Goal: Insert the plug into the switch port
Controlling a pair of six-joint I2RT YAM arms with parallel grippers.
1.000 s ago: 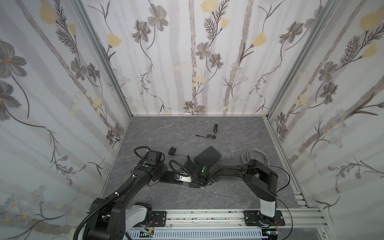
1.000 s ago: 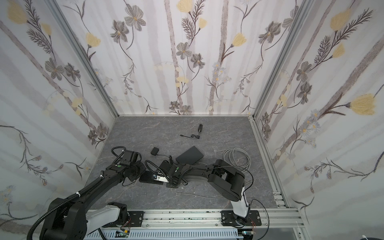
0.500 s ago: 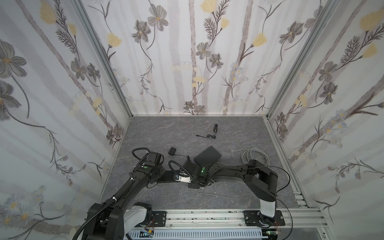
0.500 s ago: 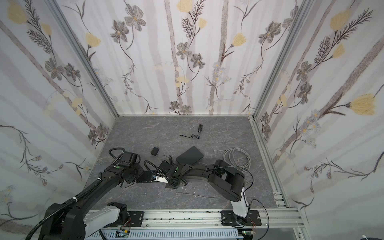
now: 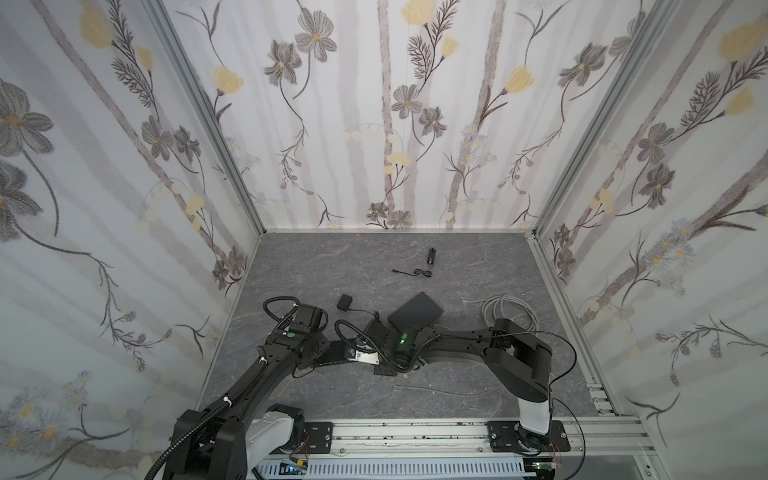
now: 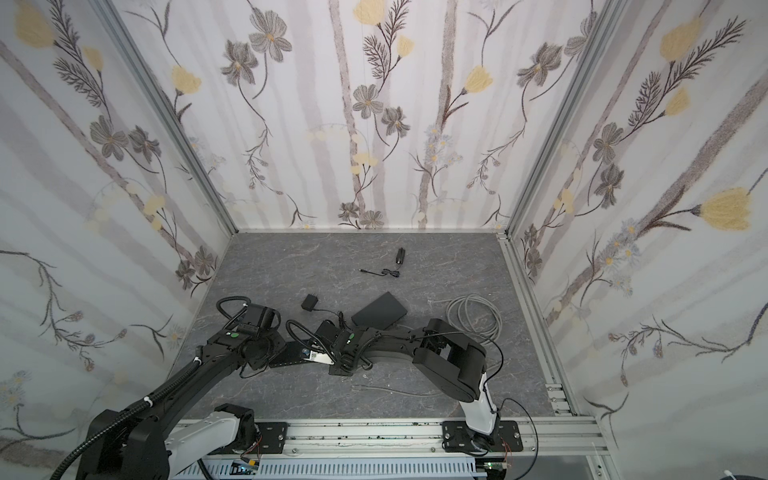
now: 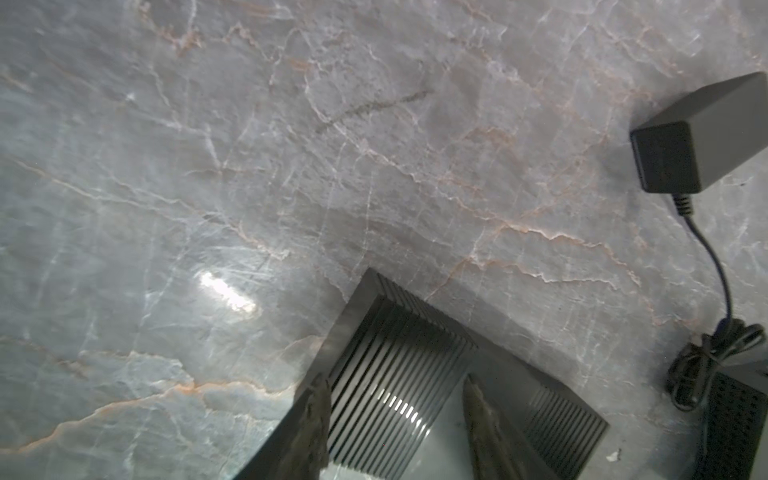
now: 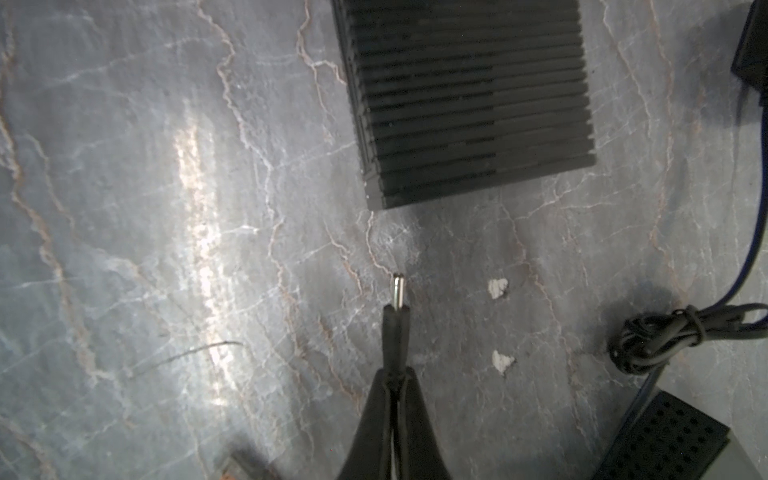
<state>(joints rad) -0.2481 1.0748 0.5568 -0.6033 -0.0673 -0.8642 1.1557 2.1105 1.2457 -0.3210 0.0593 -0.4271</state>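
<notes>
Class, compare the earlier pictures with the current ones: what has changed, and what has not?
The left arm sank slightly, and the switch, gripped by the left tool, shifted with it. Unchanged: the right tool stays shut on the plug, short of the switch; the power adapter has not moved.

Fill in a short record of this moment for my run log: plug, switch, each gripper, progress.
plug: held, metal tip aimed at switch, gap between them
switch: held tilted by left gripper, ribbed top up
right gripper: shut on plug
left gripper: closed on switch
progress: plug not yet inserted
</notes>
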